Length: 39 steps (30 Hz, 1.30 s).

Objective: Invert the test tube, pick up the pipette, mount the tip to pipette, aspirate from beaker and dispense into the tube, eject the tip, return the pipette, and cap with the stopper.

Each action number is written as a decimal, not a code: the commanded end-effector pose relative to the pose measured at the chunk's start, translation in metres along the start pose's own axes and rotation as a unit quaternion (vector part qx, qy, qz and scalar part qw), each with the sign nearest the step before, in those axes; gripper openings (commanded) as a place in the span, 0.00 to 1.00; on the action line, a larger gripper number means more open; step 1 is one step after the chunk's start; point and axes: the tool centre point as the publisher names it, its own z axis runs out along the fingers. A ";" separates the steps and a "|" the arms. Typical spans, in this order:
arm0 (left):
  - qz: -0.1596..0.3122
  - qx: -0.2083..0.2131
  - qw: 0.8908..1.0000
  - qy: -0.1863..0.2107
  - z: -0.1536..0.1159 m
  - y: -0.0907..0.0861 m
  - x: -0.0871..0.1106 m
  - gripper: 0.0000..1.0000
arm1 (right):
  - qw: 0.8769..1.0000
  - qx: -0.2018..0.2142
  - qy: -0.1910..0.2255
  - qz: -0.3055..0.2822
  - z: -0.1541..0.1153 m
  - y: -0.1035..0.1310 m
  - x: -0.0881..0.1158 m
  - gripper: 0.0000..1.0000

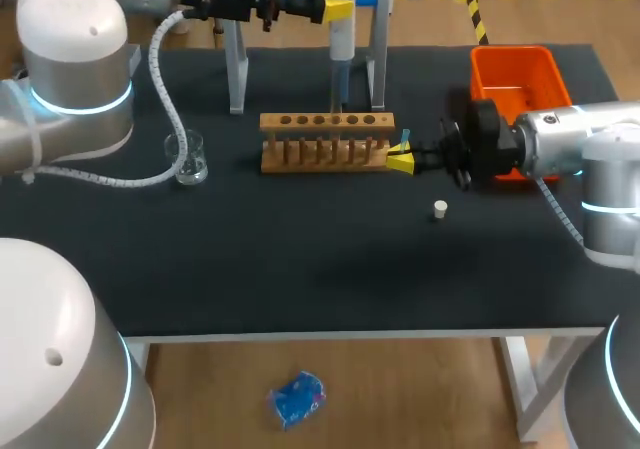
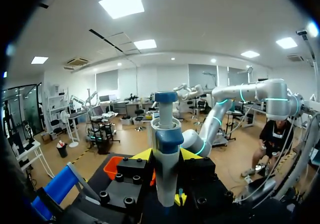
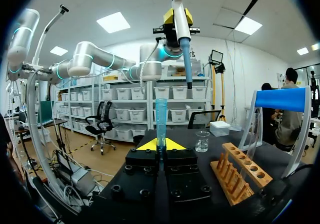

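- Lab room with shelving behind; black-topped bench [image 1: 300, 269] carries a wooden test tube rack [image 1: 325, 141], just beside the right gripper [image 1: 402, 159].
- Right gripper: jaws closed on the clear blue-tinted pipette tip [image 3: 161, 119], upright between them.
- Left gripper [image 2: 165, 156]: jaws clamped on the white-and-blue pipette [image 2: 165, 139], body vertical, high above the rack. Blue-topped metal stand [image 1: 237, 69] is close beside these jaws.
- Small glass beaker [image 1: 188, 159] sits beyond the rack from the right jaws; small white stopper [image 1: 440, 208] lies near them.
- Judgement: pipette is in hand and tip mounting is due. No tip is fitted yet.
- Method: hold the pipette plumb, press straight along its axis, avoid side load. Right arm should keep the tip vertical.
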 end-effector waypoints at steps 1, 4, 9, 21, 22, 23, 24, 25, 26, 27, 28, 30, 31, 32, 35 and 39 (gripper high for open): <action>-0.001 -0.002 1.000 0.007 0.011 0.000 -0.004 0.00 | 1.000 0.000 0.000 0.000 -0.001 0.000 0.000 0.00; -0.002 -0.005 1.000 0.007 0.012 0.001 -0.003 0.00 | 1.000 0.000 0.000 0.000 -0.001 0.000 0.000 0.00; -0.002 -0.005 1.000 0.007 0.012 0.001 -0.003 0.00 | 1.000 0.000 0.000 0.000 -0.001 0.000 0.000 0.00; -0.002 -0.005 1.000 0.007 0.012 0.001 -0.003 0.00 | 1.000 0.000 0.000 0.000 -0.001 0.000 0.000 0.00; -0.002 -0.005 1.000 0.007 0.012 0.001 -0.003 0.00 | 1.000 0.000 0.000 0.000 -0.001 0.000 0.000 0.00; -0.002 -0.005 1.000 0.007 0.012 0.001 -0.003 0.00 | 1.000 0.000 0.000 0.000 -0.001 0.000 0.000 0.00; -0.002 -0.005 1.000 0.007 0.012 0.001 -0.003 0.00 | 1.000 0.000 0.000 0.000 -0.001 0.000 0.000 0.00; -0.002 -0.005 1.000 0.007 0.012 0.001 -0.003 0.00 | 1.000 0.003 0.004 -0.003 0.002 -0.001 -0.002 0.00; -0.002 -0.005 1.000 0.007 0.012 0.001 -0.003 0.00 | 1.000 0.007 0.009 -0.010 0.005 -0.002 -0.004 0.00; -0.002 -0.005 1.000 0.007 0.012 0.001 -0.003 0.00 | 1.000 0.016 0.016 -0.020 0.009 -0.004 -0.005 0.00; -0.002 -0.005 1.000 0.007 0.012 0.001 -0.003 0.00 | 0.999 0.017 0.019 -0.021 0.012 -0.005 -0.006 0.00; -0.002 -0.005 1.000 0.007 0.012 0.001 -0.003 0.00 | 0.999 0.026 0.029 -0.031 0.021 -0.006 -0.006 0.00; -0.002 -0.005 1.000 0.007 0.012 0.001 -0.003 0.00 | 0.998 0.031 0.034 -0.037 0.024 -0.007 -0.006 0.00; -0.002 -0.005 1.000 0.007 0.012 0.001 -0.003 0.00 | 0.998 0.031 0.036 -0.036 0.029 -0.009 -0.007 0.00; -0.002 -0.005 1.000 0.007 0.012 0.001 -0.003 0.00 | 0.998 0.030 0.038 -0.036 0.036 -0.010 -0.012 0.00; -0.002 -0.005 1.000 0.007 0.012 0.001 -0.003 0.00 | 0.999 0.021 0.031 -0.038 0.045 -0.012 -0.023 0.00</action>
